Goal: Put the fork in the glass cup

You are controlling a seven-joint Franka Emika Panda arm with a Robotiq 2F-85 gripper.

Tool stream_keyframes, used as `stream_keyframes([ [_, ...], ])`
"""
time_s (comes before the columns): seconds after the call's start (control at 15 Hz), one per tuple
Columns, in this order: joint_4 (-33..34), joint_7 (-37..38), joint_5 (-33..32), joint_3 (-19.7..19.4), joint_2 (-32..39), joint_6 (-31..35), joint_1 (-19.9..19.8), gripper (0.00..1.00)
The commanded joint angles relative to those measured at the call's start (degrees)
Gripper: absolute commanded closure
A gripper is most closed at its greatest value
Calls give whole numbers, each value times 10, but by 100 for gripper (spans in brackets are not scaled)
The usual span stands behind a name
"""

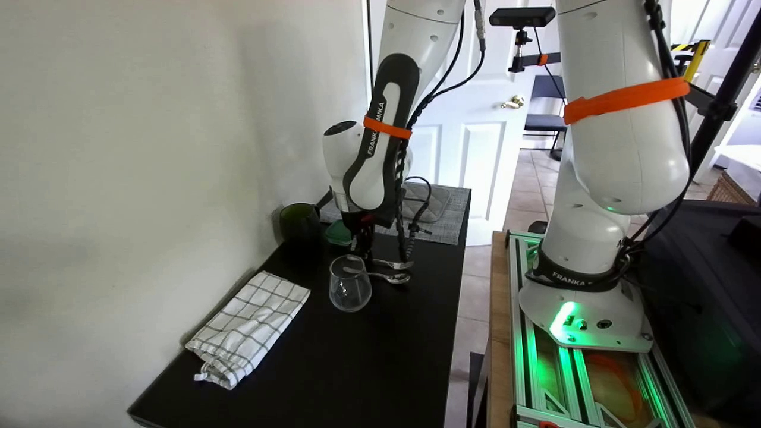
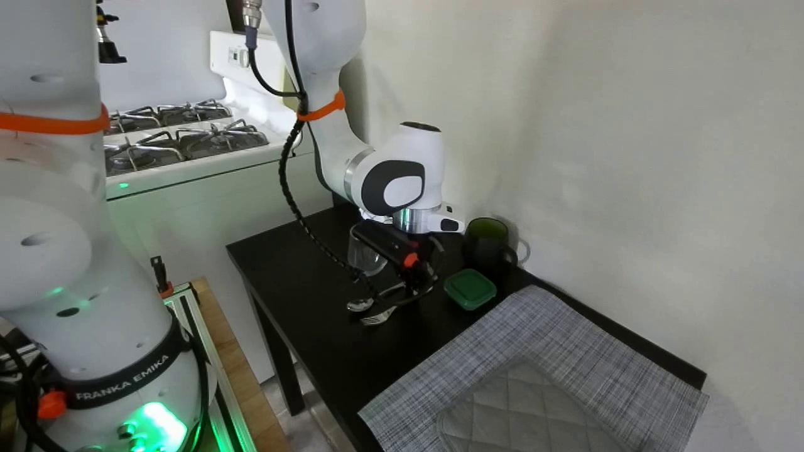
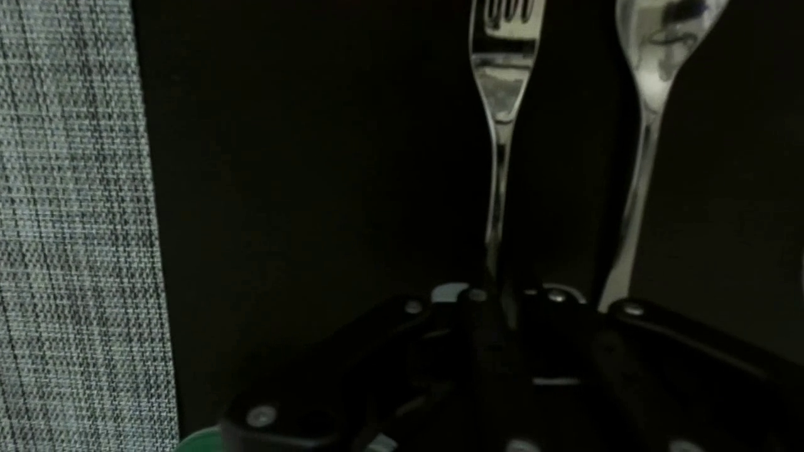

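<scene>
One fork (image 3: 502,112), on our worktop (image 1: 380,368), handle at the pincer (image 3: 512,298); whether closed on it, we cannot tell. One stemless glass cup (image 1: 350,291), upright, nearby. Step, we judge: grasping. Next calls for: secure hold, lift, tilt towards vertical for insertion.

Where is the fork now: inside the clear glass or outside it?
Outside. Both exterior views show the fork beside the clear glass, its tines apart from it.

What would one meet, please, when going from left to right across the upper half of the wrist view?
Woven grey placemat, then the fork, then the spoon, with dark tabletop showing between them.
</scene>
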Motion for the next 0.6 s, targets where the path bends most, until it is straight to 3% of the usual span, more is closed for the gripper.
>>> stream_keyframes([
  [0.0,9,8,8,-3,15,13,4,98],
  [0.53,-36,25,-11,-15,-90,-12,13,98],
])
